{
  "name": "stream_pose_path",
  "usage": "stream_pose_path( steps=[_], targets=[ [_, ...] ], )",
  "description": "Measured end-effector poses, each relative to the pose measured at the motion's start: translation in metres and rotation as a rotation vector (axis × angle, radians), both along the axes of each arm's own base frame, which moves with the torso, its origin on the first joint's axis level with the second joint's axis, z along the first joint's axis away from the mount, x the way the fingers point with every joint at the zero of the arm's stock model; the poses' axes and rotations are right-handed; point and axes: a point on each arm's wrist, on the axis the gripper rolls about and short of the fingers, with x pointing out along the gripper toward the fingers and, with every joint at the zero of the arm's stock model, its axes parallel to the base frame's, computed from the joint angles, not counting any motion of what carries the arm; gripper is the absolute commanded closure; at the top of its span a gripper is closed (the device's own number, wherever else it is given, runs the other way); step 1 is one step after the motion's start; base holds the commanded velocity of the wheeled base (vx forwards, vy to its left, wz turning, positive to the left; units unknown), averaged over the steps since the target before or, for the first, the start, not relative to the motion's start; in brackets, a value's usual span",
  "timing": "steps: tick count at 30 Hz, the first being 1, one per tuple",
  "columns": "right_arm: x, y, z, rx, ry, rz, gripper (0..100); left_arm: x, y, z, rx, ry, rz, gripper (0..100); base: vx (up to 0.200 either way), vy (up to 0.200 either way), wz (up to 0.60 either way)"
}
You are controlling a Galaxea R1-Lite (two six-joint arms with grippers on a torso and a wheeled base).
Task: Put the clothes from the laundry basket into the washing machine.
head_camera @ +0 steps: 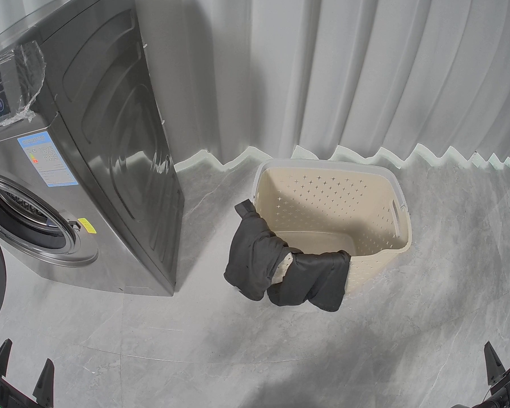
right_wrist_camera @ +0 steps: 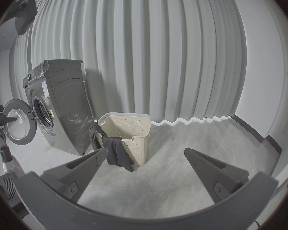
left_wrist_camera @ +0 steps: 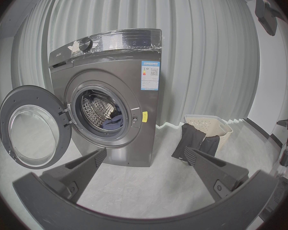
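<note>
A cream laundry basket [head_camera: 399, 196] stands on the floor right of the grey washing machine [head_camera: 113, 143]. A dark garment [head_camera: 266, 259] hangs over the basket's near left rim, draping down its outside. The machine's round door [left_wrist_camera: 32, 126] is swung open, and a dark blue cloth [left_wrist_camera: 113, 123] lies inside the drum. My left gripper [head_camera: 22, 366] is low at the near left, open and holding nothing. My right gripper [head_camera: 507, 347] is low at the near right, also open and holding nothing. Both are well short of the basket [right_wrist_camera: 128, 128] and its garment [right_wrist_camera: 116, 150].
White pleated curtains [head_camera: 351, 58] hang behind the basket and machine. Bare grey floor [head_camera: 209, 341] lies between me and the basket. A dark baseboard [right_wrist_camera: 256, 131] runs along the wall on the right.
</note>
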Motion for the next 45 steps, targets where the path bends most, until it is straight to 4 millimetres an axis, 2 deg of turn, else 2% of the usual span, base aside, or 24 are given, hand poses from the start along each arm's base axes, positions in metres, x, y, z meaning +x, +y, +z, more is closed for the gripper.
stream_pose_path(
  steps=[4,16,25,33,39,45],
  targets=[
    [0.0,0.0,0.0,0.0,0.0,0.0,0,0.0,0.0,0.0,0.0,0.0,0.0,0,0.0,-0.2,0.0],
    [0.0,0.0,0.0,0.0,0.0,-0.001,0,0.0,0.0,0.0,0.0,0.0,-0.001,0,0.0,0.0,0.0],
    [0.0,0.0,0.0,0.0,0.001,0.0,0,0.0,0.0,0.0,-0.002,0.0,0.001,0,0.2,0.0,0.0],
    [0.0,0.0,0.002,0.007,-0.015,0.002,0,0.0,0.0,0.0,-0.002,0.001,0.0,0,0.0,0.0,0.0],
    [-0.007,0.001,0.038,0.009,-0.141,0.048,0,0.0,0.0,0.0,-0.002,0.001,0.001,0,0.0,0.0,0.0],
    [0.009,0.003,0.05,0.016,-0.014,0.141,0,0.0,0.0,0.0,-0.002,0.001,0.001,0,0.0,0.0,0.0]
  ],
)
